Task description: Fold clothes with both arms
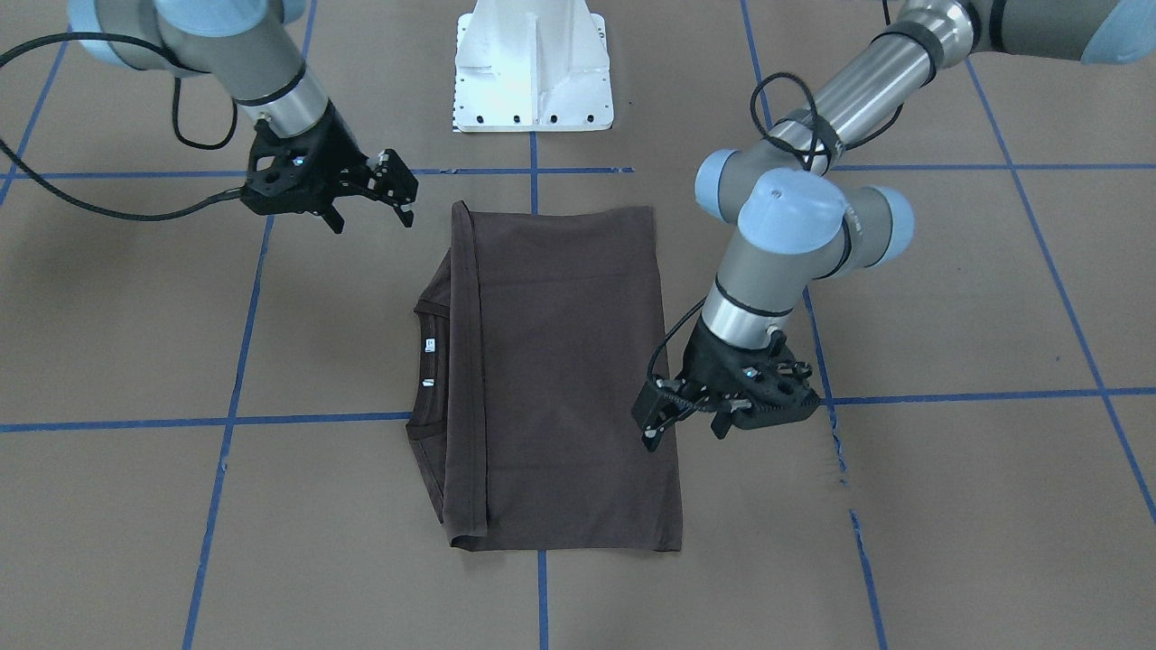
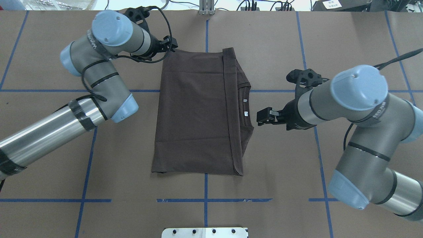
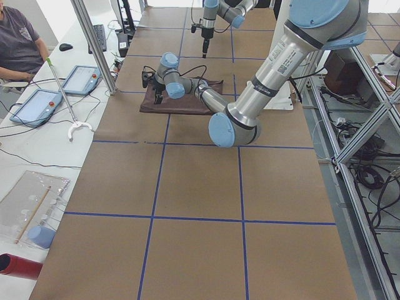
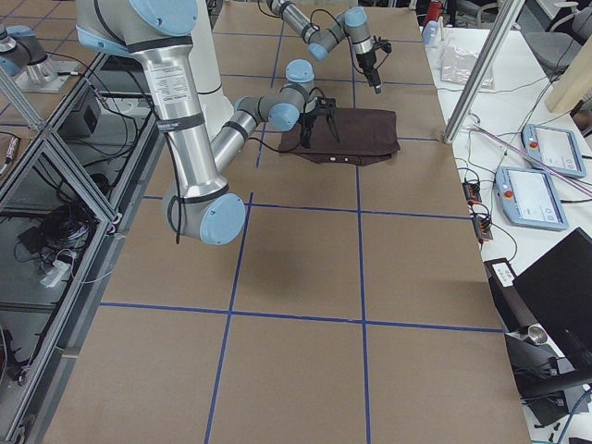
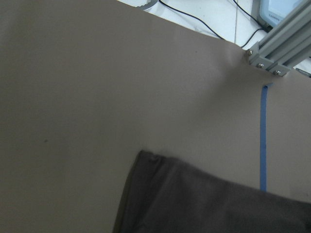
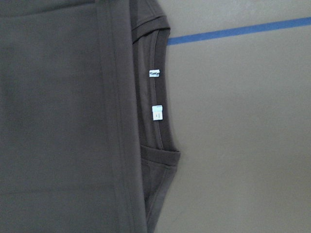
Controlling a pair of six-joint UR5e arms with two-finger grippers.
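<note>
A dark brown T-shirt (image 1: 569, 361) (image 2: 195, 112) lies flat on the brown table, folded into a tall rectangle. Its ribbed collar (image 2: 246, 109) and two small white labels show on the edge toward my right arm, as in the right wrist view (image 6: 155, 111). My left gripper (image 1: 684, 431) (image 2: 170, 46) hovers open at the far corner of the shirt, holding nothing. The left wrist view shows that shirt corner (image 5: 146, 160). My right gripper (image 1: 373, 221) (image 2: 259, 119) is open beside the collar, a little apart from the cloth, with nothing between its fingers.
The white pedestal base (image 1: 533, 72) stands at the robot's side of the table. Blue tape lines (image 2: 205, 195) grid the brown surface. A seated person (image 3: 19, 44) and tablets (image 3: 37, 103) are beyond the far edge, by an aluminium frame post (image 5: 277, 48).
</note>
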